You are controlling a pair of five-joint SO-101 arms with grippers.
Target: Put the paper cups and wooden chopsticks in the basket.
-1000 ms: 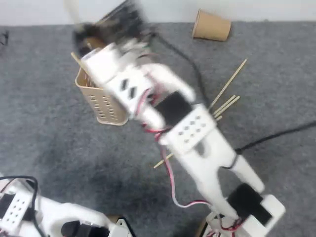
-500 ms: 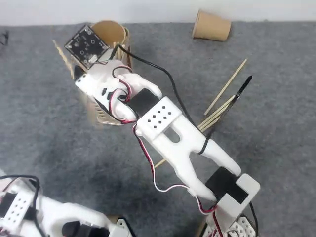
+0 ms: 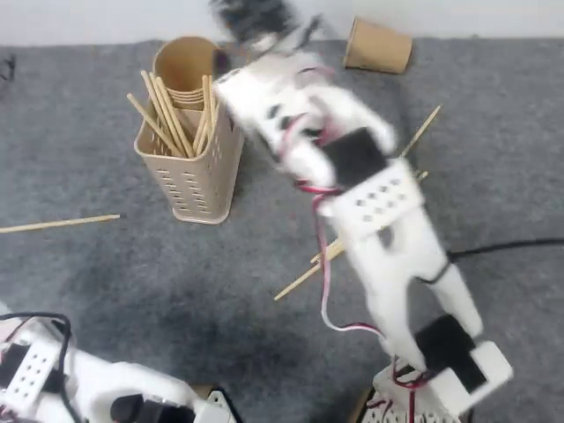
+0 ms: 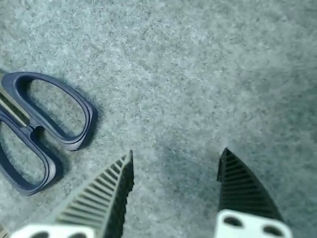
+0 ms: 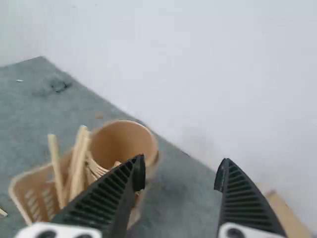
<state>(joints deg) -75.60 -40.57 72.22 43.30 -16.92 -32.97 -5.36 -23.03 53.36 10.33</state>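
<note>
Near left corner of the grey mat (image 3: 106, 291): left arm (image 3: 79, 388) low over the surface, left gripper (image 4: 177, 153) with jaws spread and nothing between them, blue scissors (image 4: 88, 115) just beside one jaw. Toward the left edge, a single loose chopstick (image 3: 62, 224) lies flat, long axis roughly parallel to the near edge, well apart from the basket (image 3: 189, 189); the left arm is judged the nearer to it. Mid-mat, a few more loose chopsticks (image 3: 304, 278) run diagonally beneath the right arm (image 3: 388, 220), emerging again at its far side. The basket stands upright left of centre, holding a fan of stored chopsticks (image 3: 163, 110) and an upright nested paper cup (image 3: 185, 62). Beyond it, the right gripper (image 5: 182, 161) is raised near the far edge, jaws apart and empty, the basket just below it. The last paper cup (image 3: 377, 46) lies on its side at the far edge, on the right gripper's side away from the basket, long axis roughly along that edge; open mat surrounds it, with the wall close behind limiting the approach
</note>
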